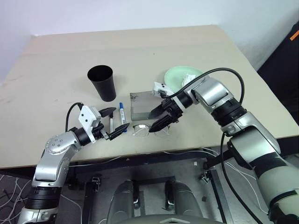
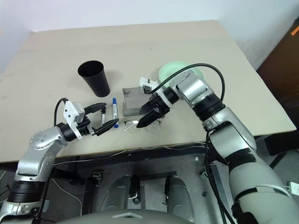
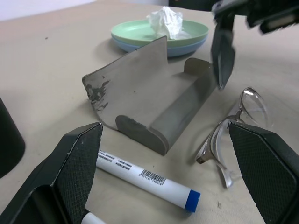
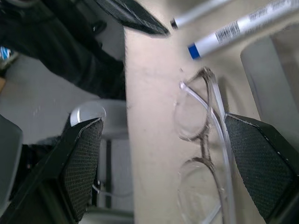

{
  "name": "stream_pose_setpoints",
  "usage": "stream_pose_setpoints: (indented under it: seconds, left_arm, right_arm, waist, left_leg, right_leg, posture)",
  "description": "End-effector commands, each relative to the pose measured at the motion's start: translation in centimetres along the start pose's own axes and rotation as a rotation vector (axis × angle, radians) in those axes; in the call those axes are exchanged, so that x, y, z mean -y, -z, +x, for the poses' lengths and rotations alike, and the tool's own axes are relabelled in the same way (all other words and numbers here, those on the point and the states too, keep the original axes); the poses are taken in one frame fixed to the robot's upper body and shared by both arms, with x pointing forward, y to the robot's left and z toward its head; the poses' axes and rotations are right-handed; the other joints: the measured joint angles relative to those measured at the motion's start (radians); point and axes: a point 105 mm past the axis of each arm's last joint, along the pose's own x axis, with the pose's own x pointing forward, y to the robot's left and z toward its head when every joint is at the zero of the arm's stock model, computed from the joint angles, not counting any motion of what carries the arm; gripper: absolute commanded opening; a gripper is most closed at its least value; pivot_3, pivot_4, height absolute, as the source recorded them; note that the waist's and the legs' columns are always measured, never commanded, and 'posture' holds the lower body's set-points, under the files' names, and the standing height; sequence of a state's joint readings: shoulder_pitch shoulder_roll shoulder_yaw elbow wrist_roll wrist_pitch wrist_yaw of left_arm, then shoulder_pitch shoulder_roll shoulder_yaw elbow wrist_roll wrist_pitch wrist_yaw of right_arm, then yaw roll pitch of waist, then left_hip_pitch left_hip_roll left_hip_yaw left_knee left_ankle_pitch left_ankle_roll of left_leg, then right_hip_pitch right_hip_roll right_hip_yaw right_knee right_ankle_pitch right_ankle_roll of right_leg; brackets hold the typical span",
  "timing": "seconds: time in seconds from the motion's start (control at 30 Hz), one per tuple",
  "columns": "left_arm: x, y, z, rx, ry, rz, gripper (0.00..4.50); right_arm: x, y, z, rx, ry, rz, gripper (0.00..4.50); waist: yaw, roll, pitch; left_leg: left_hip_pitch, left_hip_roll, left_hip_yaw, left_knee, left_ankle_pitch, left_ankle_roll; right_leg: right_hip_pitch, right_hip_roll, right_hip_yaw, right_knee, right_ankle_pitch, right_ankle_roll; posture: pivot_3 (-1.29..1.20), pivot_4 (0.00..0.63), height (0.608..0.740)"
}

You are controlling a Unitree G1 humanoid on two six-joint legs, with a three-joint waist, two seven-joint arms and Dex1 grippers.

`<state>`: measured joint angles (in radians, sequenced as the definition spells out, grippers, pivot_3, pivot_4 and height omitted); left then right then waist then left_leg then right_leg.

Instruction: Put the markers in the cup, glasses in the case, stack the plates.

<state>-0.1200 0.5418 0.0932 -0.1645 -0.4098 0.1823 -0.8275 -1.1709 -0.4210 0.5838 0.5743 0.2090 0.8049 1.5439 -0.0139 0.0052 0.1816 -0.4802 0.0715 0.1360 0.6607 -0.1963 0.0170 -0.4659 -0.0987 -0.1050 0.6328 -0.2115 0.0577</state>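
Wire-rimmed glasses (image 1: pixel 150 129) lie flat on the bench (image 1: pixel 56 93) edge beside the open grey case (image 1: pixel 142 103), light, springy, fragile, so the wide-open right gripper (image 1: pixel 159 119) above should pinch the bridge, not lenses.

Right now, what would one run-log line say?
right pincer: open above glasses | left pincer: open by markers | case: open | plates: stacked

My two head cameras looked forward and down over the worktop (image 1: pixel 140 46) from well above, sharing almost the same scene. The left wrist camera sat low, facing level between its fingers toward the grey case. The right wrist camera looked steeply down, close over the glasses.
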Motion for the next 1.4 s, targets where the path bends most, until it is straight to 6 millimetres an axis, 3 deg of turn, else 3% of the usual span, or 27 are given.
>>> stream_pose_setpoints:
  seconds: [0.03, 0.13, 0.4, 0.5, 0.6, 0.97, 1.07, 1.2, 1.27, 1.4]
  left_arm:
    - [0.3, -0.6, 0.0, 0.031, -0.003, 0.031, 4.5]
    - [0.5, -0.5, 0.1, 0.032, -0.004, 0.031, 4.5]
    - [0.9, -0.6, 0.5, 0.037, -0.005, 0.028, 4.5]
    - [1.0, -0.6, 0.6, 0.037, -0.004, 0.028, 4.5]
    - [1.0, -0.5, 0.7, 0.039, -0.002, 0.025, 4.5]
    - [1.2, -0.1, 1.0, 0.04, 0.002, 0.016, 4.5]
    - [1.2, -0.1, 1.0, 0.039, 0.001, 0.018, 4.5]
    - [1.2, -0.1, 1.0, 0.037, -0.001, 0.018, 4.5]
    - [1.1, -0.1, 1.0, 0.039, -0.005, 0.018, 4.5]
    - [1.3, 0.1, 0.8, 0.037, -0.005, 0.014, 4.5]
  right_arm:
    - [0.3, -0.5, -0.1, -0.046, -0.003, -0.057, 4.36]
    - [0.5, 0.5, 0.2, -0.095, -0.016, -0.065, 4.36]
    - [0.6, 0.6, 0.8, -0.115, -0.034, -0.066, 4.36]
    - [0.6, 0.4, 1.1, -0.118, -0.037, -0.066, 3.78]
    - [0.5, 0.2, 1.4, -0.125, -0.044, -0.071, 2.82]
    - [0.5, 0.1, 2.2, -0.156, -0.045, -0.062, 2.82]
    - [0.7, 0.0, 2.1, -0.157, -0.037, -0.053, 2.3]
    - [0.8, -0.4, 2.1, -0.149, -0.032, -0.063, 1.09]
    - [0.8, -0.4, 2.1, -0.147, -0.03, -0.069, 1.09]
    - [0.7, -0.7, 1.8, -0.134, -0.029, -0.07, 0.23]
  waist:
    - [-0.001, 0.0, 0.0]
    - [0.0, 0.0, 0.0]
    - [-0.001, 0.0, 0.0]
    - [-0.001, 0.0, 0.0]
    - [-0.001, 0.0, 0.0]
    - [-0.001, 0.0, 0.0]
    - [-0.002, 0.0, 0.0]
    - [-0.002, 0.0, 0.0]
    - [-0.002, 0.0, 0.0]
    - [-0.002, 0.0, 0.0]
  left_leg:
    - [0.0, 0.0, 0.0, 0.0, 0.0, 0.0]
    - [0.0, 0.0, 0.0, 0.0, 0.0, 0.0]
    - [0.0, 0.0, 0.0, 0.0, 0.0, 0.0]
    - [0.0, 0.0, 0.0, 0.0, 0.0, 0.0]
    - [0.0, 0.0, 0.0, 0.0, 0.0, 0.0]
    - [0.0, 0.0, 0.0, 0.0, 0.0, 0.0]
    - [-0.001, 0.0, 0.0, 0.0, 0.0, 0.0]
    - [-0.001, 0.001, 0.001, -0.001, 0.0, 0.0]
    - [-0.001, 0.001, 0.001, -0.001, 0.0, 0.0]
    - [-0.001, 0.001, 0.001, -0.002, 0.0, 0.0]
  right_leg:
    - [0.0, 0.0, 0.0, 0.0, 0.0, 0.0]
    - [0.0, 0.0, 0.0, 0.0, 0.0, 0.0]
    - [-0.001, 0.0, 0.0, 0.0, 0.0, 0.0]
    - [-0.001, 0.0, 0.0, 0.0, 0.0, 0.0]
    - [-0.001, 0.0, 0.0, 0.0, 0.0, 0.0]
    - [-0.001, 0.0, 0.0, 0.0, 0.0, 0.0]
    - [-0.001, 0.0, 0.0, 0.0, 0.0, 0.0]
    - [-0.001, 0.0, 0.0, 0.0, 0.0, 0.0]
    - [-0.001, 0.0, 0.0, 0.0, 0.0, 0.0]
    - [-0.001, 0.0, 0.0, -0.001, 0.0, 0.0]
  posture:
    - [0.0, 0.15, 0.701]
    - [0.0, 0.15, 0.701]
    - [0.0, 0.15, 0.701]
    - [0.0, 0.15, 0.701]
    - [0.0, 0.15, 0.701]
    - [0.0, 0.15, 0.701]
    - [0.0, 0.15, 0.701]
    - [0.0, 0.15, 0.701]
    - [0.0, 0.15, 0.701]
    - [0.0, 0.15, 0.701]
